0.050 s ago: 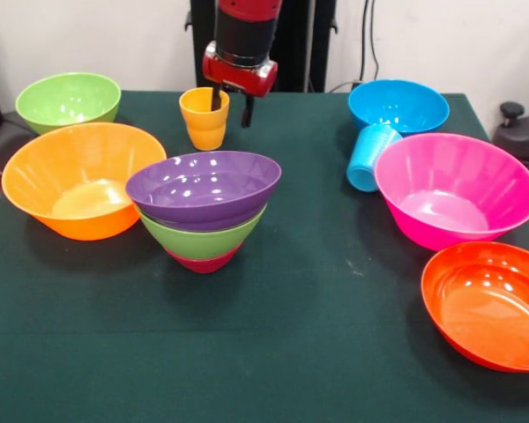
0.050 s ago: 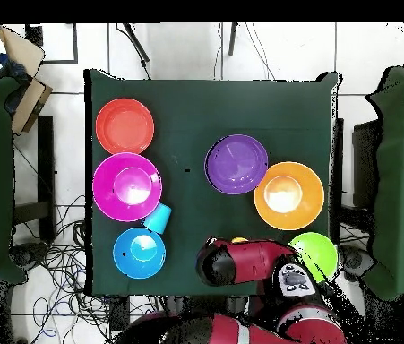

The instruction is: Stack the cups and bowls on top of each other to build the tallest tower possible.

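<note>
The pincer [image 1: 229,107] hangs spread over the yellow-orange cup [image 1: 204,120], one finger inside its rim, one outside, gripping nothing; in front stands the tower [image 1: 204,211], purple on green on crimson; the light blue cup [image 1: 369,156] lies tipped between the blue bowl [image 1: 398,105] and pink bowl [image 1: 456,189] on the table [image 1: 291,352]

A dark green cloth-covered table [image 1: 317,352] in a white-walled room.

Behind the table rises a plain white wall [image 1: 441,40]; black cables [image 1: 368,35] hang down it just past the table's far edge; seen from overhead, a pale tiled floor [image 2: 178,54] surrounds the table on all sides; tangled dark wires [image 2: 57,269] lie on the floor beside the table; brown cardboard boxes [image 2: 26,81] sit near one table corner.
</note>
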Tool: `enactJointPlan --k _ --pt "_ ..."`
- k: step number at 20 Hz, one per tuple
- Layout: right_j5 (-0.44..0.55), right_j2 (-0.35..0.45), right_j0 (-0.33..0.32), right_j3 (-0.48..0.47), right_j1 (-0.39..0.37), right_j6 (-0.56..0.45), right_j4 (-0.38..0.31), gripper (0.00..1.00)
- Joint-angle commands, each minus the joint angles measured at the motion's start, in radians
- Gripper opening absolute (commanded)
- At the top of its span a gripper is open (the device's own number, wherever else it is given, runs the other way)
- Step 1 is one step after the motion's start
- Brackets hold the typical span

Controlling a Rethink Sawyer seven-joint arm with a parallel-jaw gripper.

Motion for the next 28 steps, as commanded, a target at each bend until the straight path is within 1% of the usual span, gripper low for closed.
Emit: enactJointPlan --k 1,4,6,7,10,12,14,17,19,20,24,26,28 --pt "-0.039 0.055 0.011 -0.035 0.019 0.014 -0.042 0.00" --pt "-0.002 0.049 0.021 -0.026 0.006 0.028 -0.013 0.00" --pt "0.017 0.067 0.001 -0.015 -0.011 0.029 0.011 0.00" --pt "0.025 0.074 -0.007 -0.010 -0.025 0.021 0.011 0.00" --pt "0.085 0.109 -0.040 0.018 -0.087 -0.010 0.033 0.00" --pt "0.141 0.131 -0.051 0.034 -0.142 -0.025 0.061 0.00" --pt "0.228 0.150 -0.053 0.024 -0.194 -0.047 0.097 0.00" --pt "0.403 0.170 -0.051 -0.047 -0.264 -0.100 0.155 0.00" --pt "0.461 0.189 -0.060 -0.081 -0.294 -0.120 0.179 0.00" --pt "0.473 0.199 -0.068 -0.094 -0.299 -0.124 0.188 0.00" --pt "0.447 0.213 -0.088 -0.134 -0.297 -0.107 0.193 0.00" --pt "0.460 0.200 -0.084 -0.164 -0.297 -0.089 0.187 0.00" --pt "0.473 0.201 -0.094 -0.176 -0.303 -0.084 0.192 0.00"
